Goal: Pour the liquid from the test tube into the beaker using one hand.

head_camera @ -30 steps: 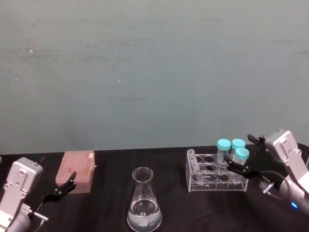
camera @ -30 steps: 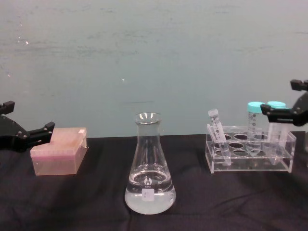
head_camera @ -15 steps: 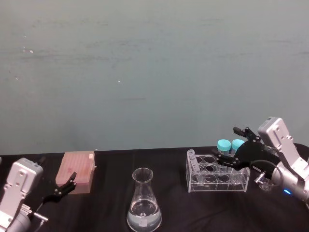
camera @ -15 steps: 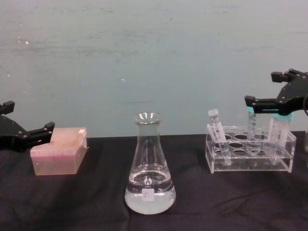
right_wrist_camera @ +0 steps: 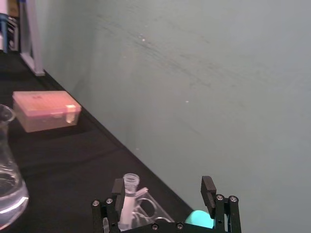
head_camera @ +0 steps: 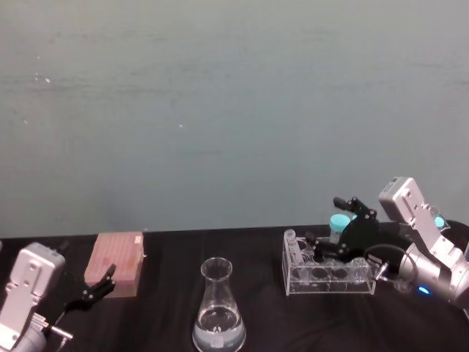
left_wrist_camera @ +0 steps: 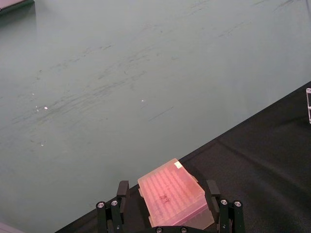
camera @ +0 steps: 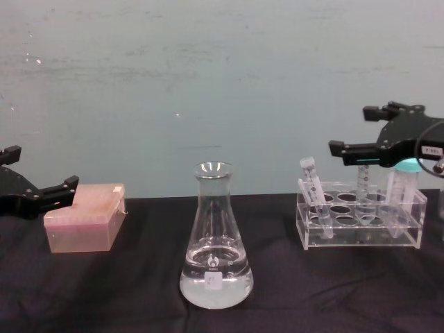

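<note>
The test tube [camera: 313,191] leans in the left end of a clear rack [camera: 361,234], capless and marked with dark graduations. I cannot make out the liquid inside it. My right gripper [camera: 350,130] hovers open just above the rack, its fingers reaching toward the tube's top without touching it. In the right wrist view the test tube [right_wrist_camera: 129,193] stands beside one finger of the right gripper [right_wrist_camera: 163,187]. The beaker [camera: 215,236] stands upright at centre with clear liquid [camera: 215,286] in its wide base. My left gripper [camera: 40,166] rests open at the far left.
A pink tip box [camera: 87,218] lies just right of the left gripper. Teal-capped tubes [camera: 406,177] stand in the rack's right half, under the right gripper. A black cloth [camera: 333,291] covers the table, and a pale green wall stands close behind.
My right gripper has risen and swung left across the rack, from the teal-capped tubes toward the test tube. The left arm, beaker and tube have not moved.
</note>
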Robot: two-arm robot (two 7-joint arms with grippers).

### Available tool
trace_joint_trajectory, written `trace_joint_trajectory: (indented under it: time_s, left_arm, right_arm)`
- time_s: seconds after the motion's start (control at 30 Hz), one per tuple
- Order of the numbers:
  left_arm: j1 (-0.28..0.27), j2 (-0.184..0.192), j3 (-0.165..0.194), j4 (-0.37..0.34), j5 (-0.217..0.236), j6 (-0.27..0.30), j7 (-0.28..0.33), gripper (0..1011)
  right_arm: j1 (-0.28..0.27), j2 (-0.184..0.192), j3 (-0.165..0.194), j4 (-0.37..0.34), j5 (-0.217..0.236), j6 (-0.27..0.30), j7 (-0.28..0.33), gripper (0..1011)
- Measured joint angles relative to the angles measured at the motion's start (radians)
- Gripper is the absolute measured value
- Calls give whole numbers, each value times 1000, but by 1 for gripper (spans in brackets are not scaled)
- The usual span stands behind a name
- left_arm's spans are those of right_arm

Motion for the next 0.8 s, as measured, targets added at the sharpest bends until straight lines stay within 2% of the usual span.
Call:
trace_joint_trajectory:
  time_s: [0.33, 0.8]
  left_arm:
    - [0, 0, 0, 0, 0, 0, 0, 1000]
    - [0, 0, 0, 0, 0, 0, 0, 1000]
  right_arm:
    - [42, -46, 7, 95, 34, -5, 104, 1003]
    - [119, -101, -9, 249, 44, -17, 185, 1003]
